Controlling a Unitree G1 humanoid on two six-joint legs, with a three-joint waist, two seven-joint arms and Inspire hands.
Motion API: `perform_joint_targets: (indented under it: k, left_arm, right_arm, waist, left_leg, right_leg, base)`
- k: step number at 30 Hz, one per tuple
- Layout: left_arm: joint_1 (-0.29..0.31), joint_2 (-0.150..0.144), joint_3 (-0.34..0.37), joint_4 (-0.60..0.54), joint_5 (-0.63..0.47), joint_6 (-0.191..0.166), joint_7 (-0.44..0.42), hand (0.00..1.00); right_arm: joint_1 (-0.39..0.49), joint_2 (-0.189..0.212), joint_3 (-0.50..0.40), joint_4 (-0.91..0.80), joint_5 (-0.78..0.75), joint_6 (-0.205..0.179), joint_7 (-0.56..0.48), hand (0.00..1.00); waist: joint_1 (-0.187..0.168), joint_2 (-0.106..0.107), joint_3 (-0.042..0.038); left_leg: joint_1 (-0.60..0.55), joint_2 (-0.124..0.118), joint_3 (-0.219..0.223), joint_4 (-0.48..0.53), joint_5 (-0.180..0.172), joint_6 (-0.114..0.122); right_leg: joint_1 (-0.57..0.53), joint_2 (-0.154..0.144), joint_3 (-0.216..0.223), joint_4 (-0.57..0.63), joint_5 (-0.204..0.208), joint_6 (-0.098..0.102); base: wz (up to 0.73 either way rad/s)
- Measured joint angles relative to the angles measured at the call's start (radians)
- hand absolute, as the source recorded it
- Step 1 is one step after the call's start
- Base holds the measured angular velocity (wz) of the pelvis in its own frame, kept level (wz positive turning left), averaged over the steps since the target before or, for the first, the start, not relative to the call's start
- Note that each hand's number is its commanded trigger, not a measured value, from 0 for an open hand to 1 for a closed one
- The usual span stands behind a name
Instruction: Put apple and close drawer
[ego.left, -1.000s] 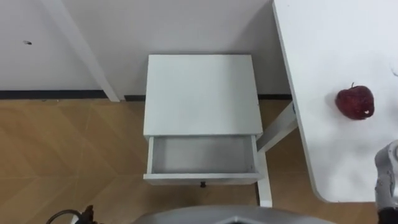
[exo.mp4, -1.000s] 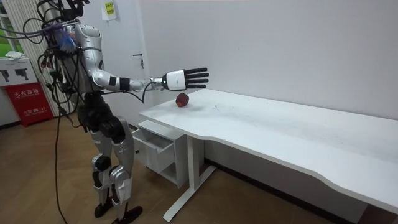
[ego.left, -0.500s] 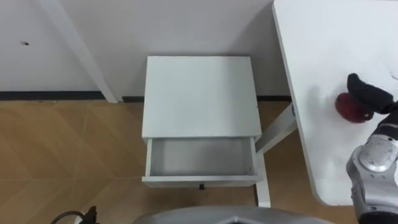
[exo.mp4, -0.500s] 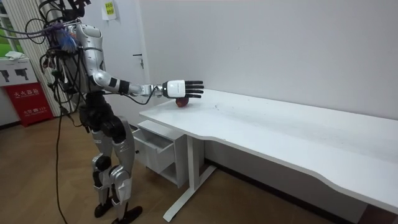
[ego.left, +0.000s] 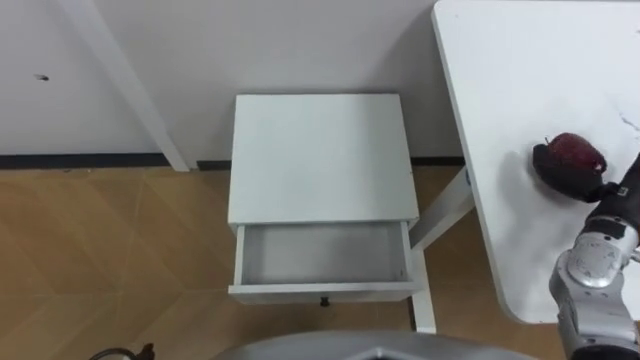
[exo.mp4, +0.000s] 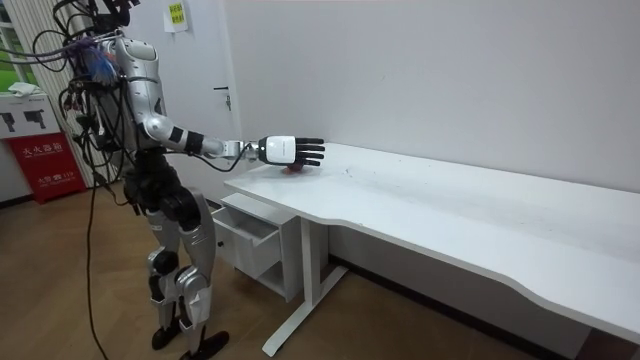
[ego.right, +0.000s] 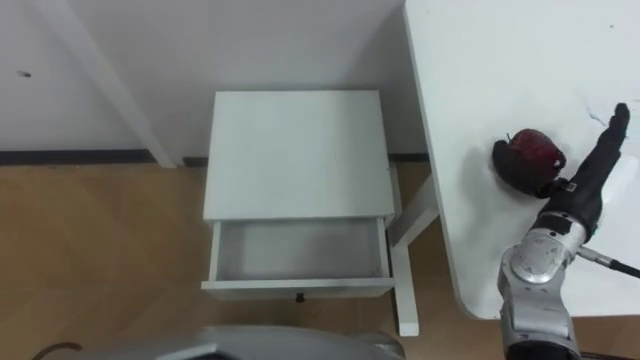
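Observation:
A dark red apple (ego.right: 530, 155) lies on the white desk (ego.right: 480, 60) near its left edge. My right hand (ego.right: 583, 182) rests against the apple's right side with its fingers (ego.right: 610, 130) straight, so it is open. Its thumb lies along the apple's near side. In the room view the same hand (exo.mp4: 283, 150) hovers flat just above the desk's corner. The white nightstand (ego.left: 320, 150) stands left of the desk, and its drawer (ego.left: 322, 252) is pulled out with nothing in it.
The desk's slanted leg (ego.left: 445, 210) runs close to the nightstand's right side. Wooden floor (ego.left: 110, 250) lies to the left of the nightstand and a white wall (ego.left: 300, 40) is behind it. I stand upright facing the nightstand.
My right hand has dropped from above the desk and drawn back onto the apple. The drawer and apple have stayed put.

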Motion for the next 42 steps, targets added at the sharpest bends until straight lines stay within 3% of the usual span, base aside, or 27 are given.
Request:
perform_joint_targets:
  k: [7,15,16,17,18,26,32,42]
  left_arm:
    - [0.000,-0.002,0.001,-0.005,0.001,-0.002,-0.004,0.00]
    - [0.002,-0.002,0.006,-0.003,0.001,-0.004,-0.008,0.00]
    - [0.003,-0.002,0.007,-0.003,0.001,-0.004,-0.012,0.00]
    - [0.004,-0.002,0.008,-0.004,0.001,-0.004,-0.014,0.00]
    - [0.005,-0.001,0.009,-0.010,0.001,-0.004,-0.025,0.00]
    - [0.007,0.003,0.021,-0.017,0.004,0.001,-0.052,0.00]
    - [0.007,0.007,0.021,-0.017,0.009,0.000,-0.050,0.00]
    - [0.001,0.008,0.020,-0.017,0.009,-0.006,-0.049,0.00]
  right_arm:
    - [0.000,0.001,0.005,0.022,0.000,0.001,0.049,0.00]
    - [0.000,0.001,-0.010,0.049,-0.001,-0.021,0.090,0.00]
    - [0.000,0.001,-0.018,0.051,-0.001,-0.021,0.103,0.62]
    - [-0.001,0.000,-0.021,0.054,-0.001,-0.021,0.108,0.94]
    - [-0.003,0.000,-0.027,0.068,-0.001,-0.028,0.114,1.00]
    - [-0.011,-0.025,-0.056,0.125,-0.120,-0.018,0.148,1.00]
    - [-0.025,-0.051,-0.075,0.152,-0.183,-0.016,0.149,1.00]
    - [-0.031,-0.048,-0.031,0.129,-0.195,0.002,0.198,1.00]
  waist:
    - [-0.004,0.011,0.0009]
    - [-0.005,0.008,-0.0001]
    - [-0.005,0.006,-0.0005]
    - [-0.005,0.003,-0.0016]
    - [-0.006,0.002,-0.0011]
    - [-0.002,-0.026,-0.0014]
    - [-0.001,-0.026,-0.0016]
    - [0.006,-0.027,-0.0018]
  left_leg:
    - [0.000,0.000,-0.001,0.000,0.000,0.000]
    - [-0.001,0.000,-0.004,-0.001,0.000,0.000]
    - [-0.001,0.000,-0.005,-0.001,0.000,0.000]
    - [-0.001,0.000,-0.006,-0.001,0.000,0.000]
    - [-0.002,0.000,-0.008,-0.001,0.000,0.000]
    - [0.012,0.000,-0.013,-0.004,0.000,0.000]
    - [0.017,0.000,-0.014,-0.004,0.000,0.000]
    - [0.030,0.002,-0.015,-0.003,-0.002,-0.004]
  right_leg:
    - [0.000,0.000,0.001,-0.001,0.000,0.000]
    - [0.000,-0.001,-0.004,-0.001,0.000,0.000]
    - [0.000,-0.001,-0.006,-0.001,0.000,0.000]
    - [0.000,-0.001,-0.007,-0.001,0.000,0.000]
    - [0.000,-0.001,-0.012,-0.001,0.000,0.000]
    - [0.015,-0.001,-0.017,-0.002,0.001,0.001]
    - [0.022,0.000,-0.018,-0.006,0.001,0.001]
    - [0.039,0.001,-0.024,-0.015,0.002,-0.001]
  base:
    - [0.00]
    - [0.00]
    - [0.00]
    - [0.04]
    - [0.07]
    - [0.01]
    - [0.00]
    - [0.00]
